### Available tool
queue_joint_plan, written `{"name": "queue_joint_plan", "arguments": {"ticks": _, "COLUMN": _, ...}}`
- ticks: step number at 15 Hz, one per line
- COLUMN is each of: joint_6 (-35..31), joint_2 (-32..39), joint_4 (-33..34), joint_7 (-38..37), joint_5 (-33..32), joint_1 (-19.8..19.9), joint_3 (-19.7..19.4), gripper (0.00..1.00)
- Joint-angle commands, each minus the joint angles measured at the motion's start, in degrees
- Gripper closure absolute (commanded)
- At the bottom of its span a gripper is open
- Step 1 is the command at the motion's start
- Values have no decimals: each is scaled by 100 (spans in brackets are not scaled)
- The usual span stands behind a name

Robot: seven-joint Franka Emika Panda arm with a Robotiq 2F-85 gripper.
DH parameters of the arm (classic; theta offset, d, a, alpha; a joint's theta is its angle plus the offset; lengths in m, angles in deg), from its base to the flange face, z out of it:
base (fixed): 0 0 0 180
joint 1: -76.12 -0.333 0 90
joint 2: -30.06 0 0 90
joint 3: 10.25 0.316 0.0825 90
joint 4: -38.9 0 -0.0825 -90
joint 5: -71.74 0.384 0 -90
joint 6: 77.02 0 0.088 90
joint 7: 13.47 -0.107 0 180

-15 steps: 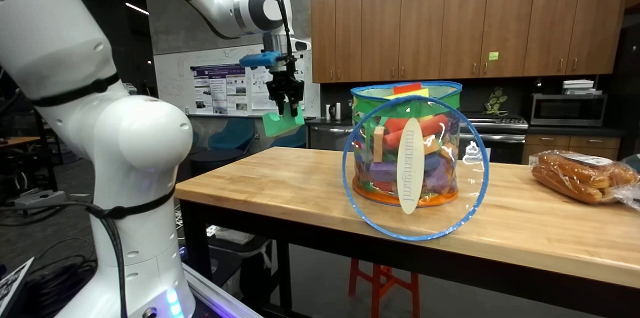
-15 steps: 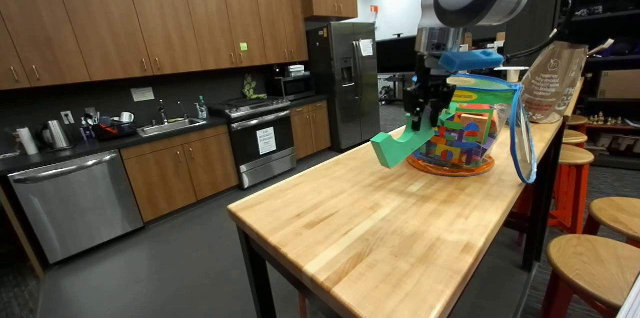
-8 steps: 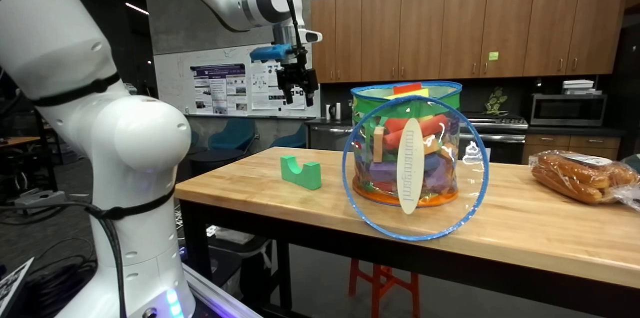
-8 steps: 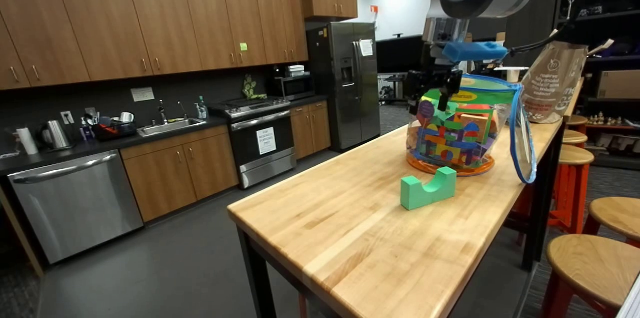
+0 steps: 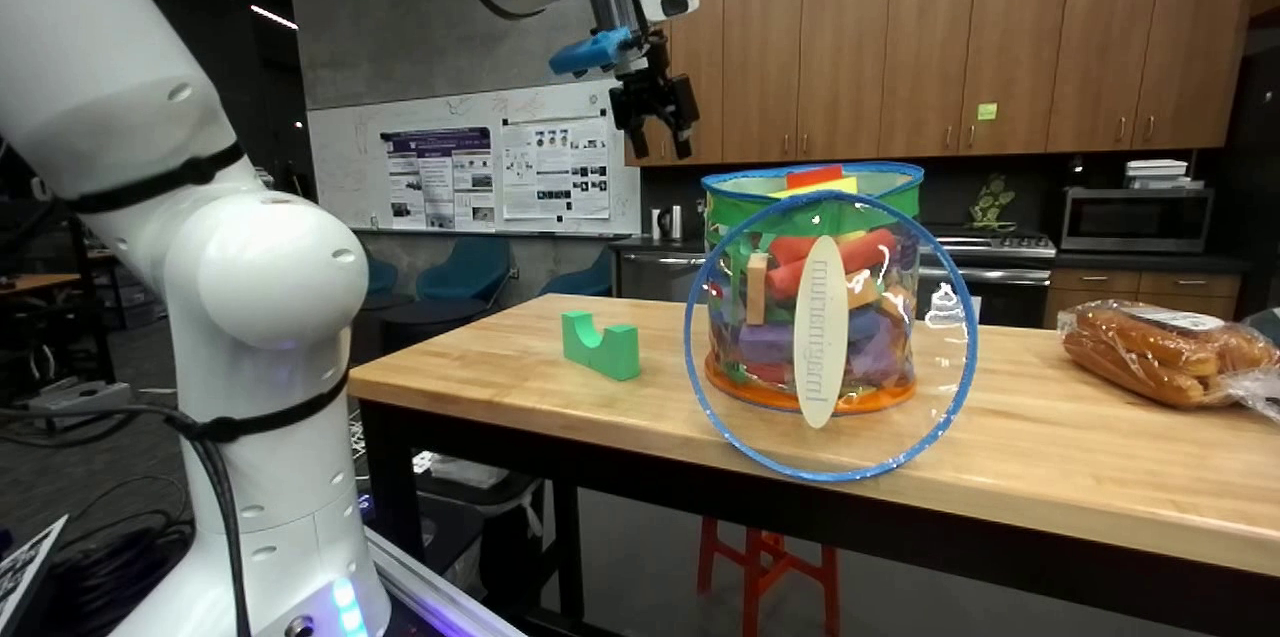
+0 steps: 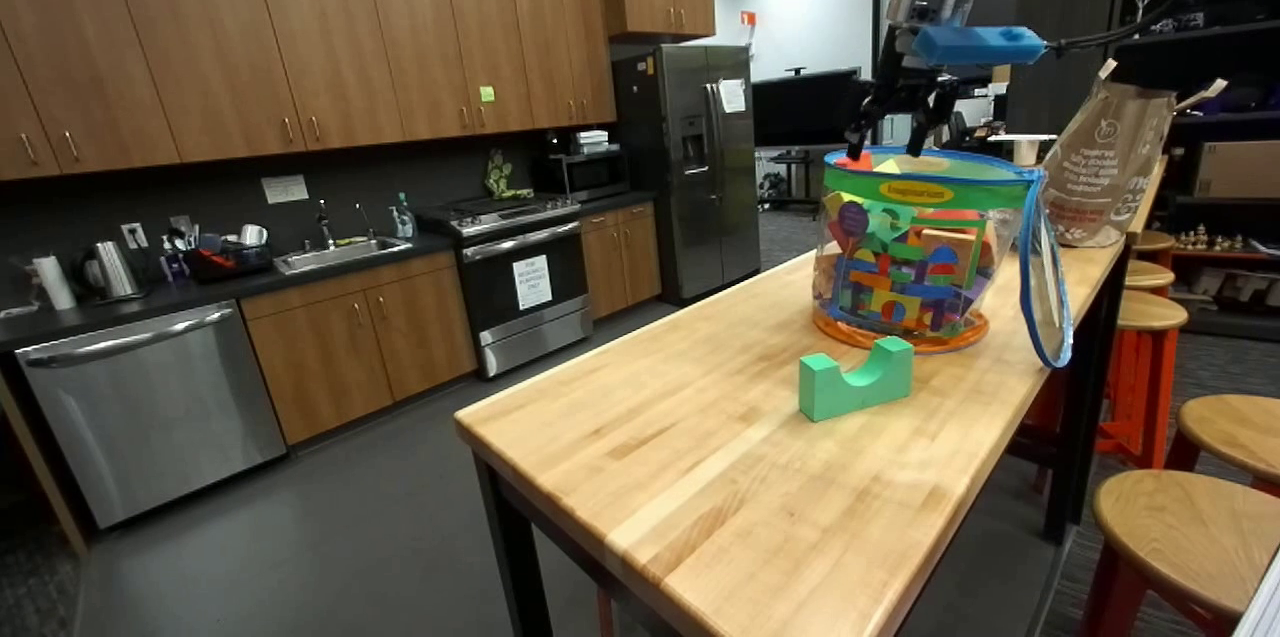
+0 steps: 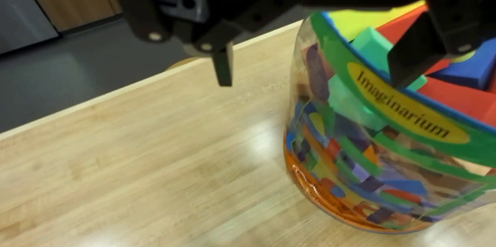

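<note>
My gripper (image 7: 312, 83) stands open in the wrist view, its fingers wide apart with nothing between them. In an exterior view the gripper (image 5: 662, 153) hangs high above the table, tilted. A green block with a rounded notch (image 6: 850, 399) rests on the wooden table, notch upward; it also shows as a green block (image 5: 606, 355) below and left of the gripper. Nearest to the jaws is a clear round bin (image 7: 407, 105) with a green band and blue rim, full of coloured blocks. One finger overlaps its rim in the wrist view; whether they touch I cannot tell.
The bin's clear lid with a blue ring (image 5: 972, 337) hangs down over the table's front side. Bagged bread (image 5: 1160, 347) lies to the right of the bin. A paper bag (image 6: 1100, 167) stands behind it, and stools (image 6: 1190, 517) line the table's side.
The green block has left the gripper and come down from the air onto the table. The gripper has opened wider, risen and moved toward the bin, tilting as it went.
</note>
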Motion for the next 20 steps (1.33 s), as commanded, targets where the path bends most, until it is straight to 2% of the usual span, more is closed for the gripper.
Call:
{"name": "queue_joint_plan", "arguments": {"ticks": 1, "joint_6": -112, "joint_2": 221, "joint_4": 420, "joint_7": -403, "joint_5": -108, "joint_1": 285, "joint_3": -84, "gripper": 0}}
{"name": "queue_joint_plan", "arguments": {"ticks": 6, "joint_6": -377, "joint_2": 653, "joint_4": 762, "joint_7": -1429, "joint_5": -213, "joint_1": 667, "joint_3": -38, "gripper": 0}}
{"name": "queue_joint_plan", "arguments": {"ticks": 11, "joint_6": -459, "joint_2": 1217, "joint_4": 1123, "joint_7": -2657, "joint_5": -639, "joint_1": 857, "joint_3": 41, "gripper": 0}}
{"name": "queue_joint_plan", "arguments": {"ticks": 15, "joint_6": -344, "joint_2": 1634, "joint_4": 1508, "joint_7": -3434, "joint_5": -957, "joint_1": 786, "joint_3": -27, "gripper": 0}}
{"name": "queue_joint_plan", "arguments": {"ticks": 20, "joint_6": -353, "joint_2": 2085, "joint_4": 1906, "joint_7": -3889, "joint_5": -1101, "joint_1": 638, "joint_3": -117, "gripper": 0}}
